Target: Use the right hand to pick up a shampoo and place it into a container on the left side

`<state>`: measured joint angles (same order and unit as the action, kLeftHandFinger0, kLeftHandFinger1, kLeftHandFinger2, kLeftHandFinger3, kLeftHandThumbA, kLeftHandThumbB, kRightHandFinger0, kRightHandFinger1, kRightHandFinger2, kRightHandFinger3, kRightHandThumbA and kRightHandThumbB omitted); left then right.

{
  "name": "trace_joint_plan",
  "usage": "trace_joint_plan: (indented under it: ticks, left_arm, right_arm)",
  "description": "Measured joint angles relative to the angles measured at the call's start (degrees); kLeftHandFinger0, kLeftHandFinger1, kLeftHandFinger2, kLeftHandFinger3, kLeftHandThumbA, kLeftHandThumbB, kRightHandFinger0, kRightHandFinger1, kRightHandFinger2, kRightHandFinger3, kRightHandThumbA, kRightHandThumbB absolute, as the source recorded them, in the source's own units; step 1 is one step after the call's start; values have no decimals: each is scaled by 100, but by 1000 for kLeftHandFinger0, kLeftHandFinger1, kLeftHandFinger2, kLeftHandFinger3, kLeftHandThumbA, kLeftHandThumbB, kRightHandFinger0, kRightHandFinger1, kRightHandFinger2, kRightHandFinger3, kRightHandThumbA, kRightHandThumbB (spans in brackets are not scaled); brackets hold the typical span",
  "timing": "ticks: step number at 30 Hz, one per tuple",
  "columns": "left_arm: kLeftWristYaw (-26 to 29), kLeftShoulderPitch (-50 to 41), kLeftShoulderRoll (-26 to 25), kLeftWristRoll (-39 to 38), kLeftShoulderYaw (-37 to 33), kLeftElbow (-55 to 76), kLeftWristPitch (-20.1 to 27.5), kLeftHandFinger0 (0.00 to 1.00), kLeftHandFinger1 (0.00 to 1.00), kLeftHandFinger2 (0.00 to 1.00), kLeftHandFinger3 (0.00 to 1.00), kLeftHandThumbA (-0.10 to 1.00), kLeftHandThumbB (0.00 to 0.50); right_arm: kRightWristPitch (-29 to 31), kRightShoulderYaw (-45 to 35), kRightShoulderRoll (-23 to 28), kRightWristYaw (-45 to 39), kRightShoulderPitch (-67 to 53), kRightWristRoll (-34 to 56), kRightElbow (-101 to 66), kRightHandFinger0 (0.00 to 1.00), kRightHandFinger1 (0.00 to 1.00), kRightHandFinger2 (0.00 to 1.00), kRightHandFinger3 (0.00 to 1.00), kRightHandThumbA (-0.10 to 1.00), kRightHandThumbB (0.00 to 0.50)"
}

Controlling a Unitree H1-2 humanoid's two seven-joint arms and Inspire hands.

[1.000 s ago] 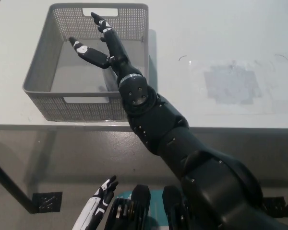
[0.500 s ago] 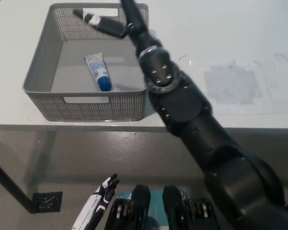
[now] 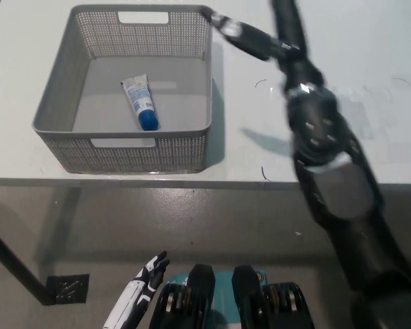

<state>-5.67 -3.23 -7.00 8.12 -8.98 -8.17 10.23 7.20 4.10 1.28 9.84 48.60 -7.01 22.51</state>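
Note:
A white shampoo tube with a blue cap lies flat on the floor of the grey mesh basket at the table's left. My black right hand hangs open above the table just right of the basket's far right corner, holding nothing, its top cut off by the picture's edge. My white left hand rests low at the bottom left, below the table, fingers apart.
The white table runs across the view, its front edge near the middle. A faint grey patch marks the table to the right of my arm. A dark table leg and foot plate stand at the lower left.
My right hand has left the basket and swung right, past its far right corner. The tube it covered a second ago now lies in plain view in the basket. The left hand stays put.

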Motion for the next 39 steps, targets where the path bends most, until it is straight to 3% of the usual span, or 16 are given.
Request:
trace_joint_plan:
  ticks: [4, 9, 18, 19, 24, 28, 31, 39]
  left_arm:
    - [1, 0, 1, 0, 1, -6, -3, 1000, 1000, 1000, 1000, 1000, 268]
    - [1, -2, 1, 0, 5, -20, -2, 1000, 1000, 1000, 1000, 1000, 273]
    - [8, -26, -2, -1, 57, -117, 16, 1000, 1000, 1000, 1000, 1000, 214]
    - [9, -30, -1, 0, 63, -137, 17, 1000, 1000, 1000, 1000, 1000, 215]
    - [12, -21, -4, 2, 110, -179, 32, 1000, 1000, 1000, 1000, 1000, 215]
    - [14, -7, -6, 1, 192, -236, 52, 1000, 1000, 1000, 1000, 1000, 250]
    - [16, 4, -4, 0, 273, -246, 53, 1000, 1000, 1000, 1000, 1000, 225]
    - [18, 9, 27, -17, 351, -262, 74, 1000, 1000, 1000, 1000, 1000, 220]
  right_arm:
    - [-104, -92, 233, -44, -714, 77, -821, 1000, 1000, 1000, 1000, 950, 310]
    - [-154, -213, 415, -98, -1921, 243, -1921, 1000, 1000, 1000, 1000, 976, 297]
    - [155, -242, 448, -360, -4619, 667, -2955, 1000, 1000, 1000, 1000, 1000, 271]
    - [250, -244, 444, -378, -4781, 684, -2821, 1000, 1000, 1000, 1000, 1000, 244]
    - [641, -270, 383, -492, -5146, 872, -2060, 1000, 1000, 1000, 1000, 966, 304]
    - [831, -280, 263, -590, -5332, 995, -1594, 1000, 1000, 1000, 1000, 966, 260]
    - [945, -278, 251, -664, -5361, 1021, -1204, 1000, 1000, 1000, 1000, 974, 216]
    - [992, -275, 262, -935, -5293, 1222, -889, 1000, 1000, 1000, 1000, 894, 244]
